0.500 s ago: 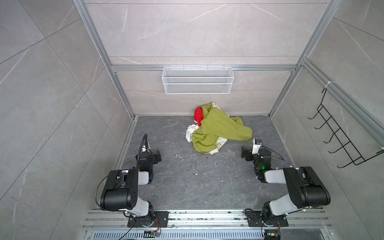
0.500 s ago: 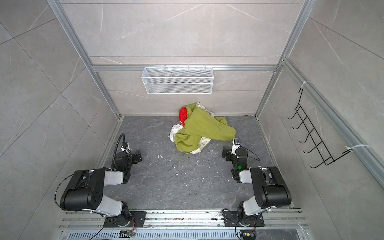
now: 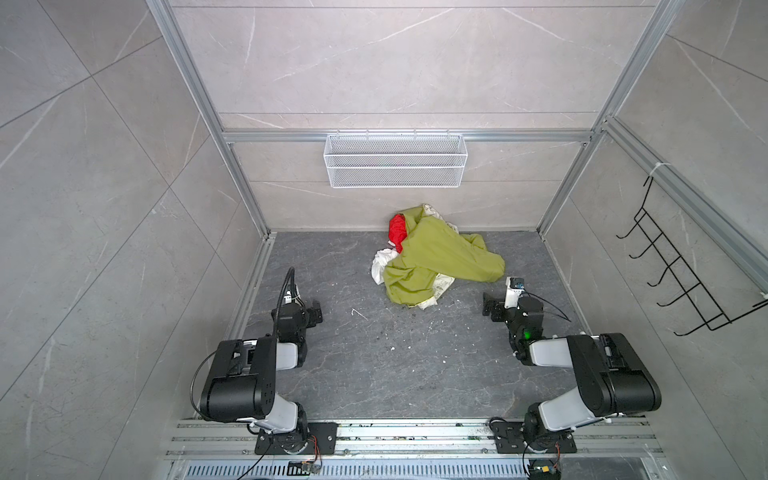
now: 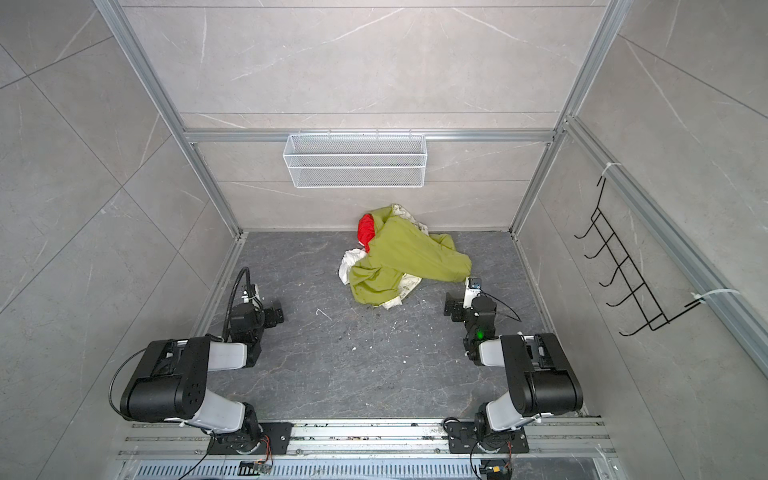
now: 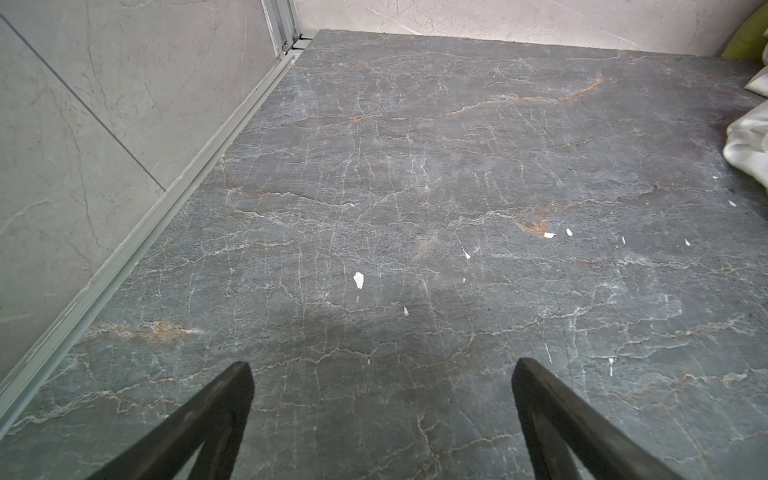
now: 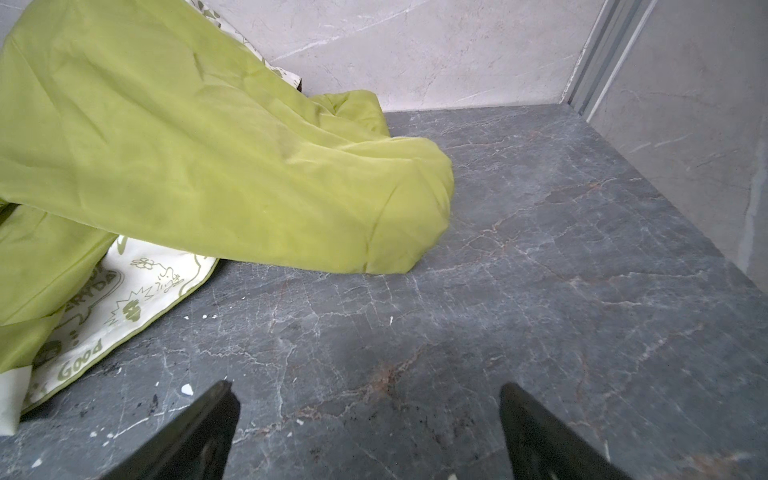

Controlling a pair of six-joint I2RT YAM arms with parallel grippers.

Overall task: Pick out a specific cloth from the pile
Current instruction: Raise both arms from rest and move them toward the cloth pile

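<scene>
The pile (image 3: 432,257) (image 4: 399,257) lies on the dark stone floor against the back wall, mostly a large olive-green cloth (image 6: 208,166). The red cloth (image 3: 397,228) (image 4: 365,230) pokes out at the pile's back left, half covered by the green one. A white cloth (image 3: 380,266) (image 5: 748,145) sticks out on the left, and a printed cream cloth (image 6: 124,299) shows under the front edge. My left gripper (image 3: 316,311) (image 5: 382,365) is open over bare floor, well left of the pile. My right gripper (image 3: 492,305) (image 6: 365,385) is open, empty, close to the pile's right front. In the right wrist view the red cloth is hidden.
A white wire basket (image 3: 395,166) hangs on the back wall above the pile. A black hook rack (image 3: 681,282) is fixed to the right wall. Aluminium frame rails run along the floor edges. Small white flecks (image 5: 358,279) litter the floor.
</scene>
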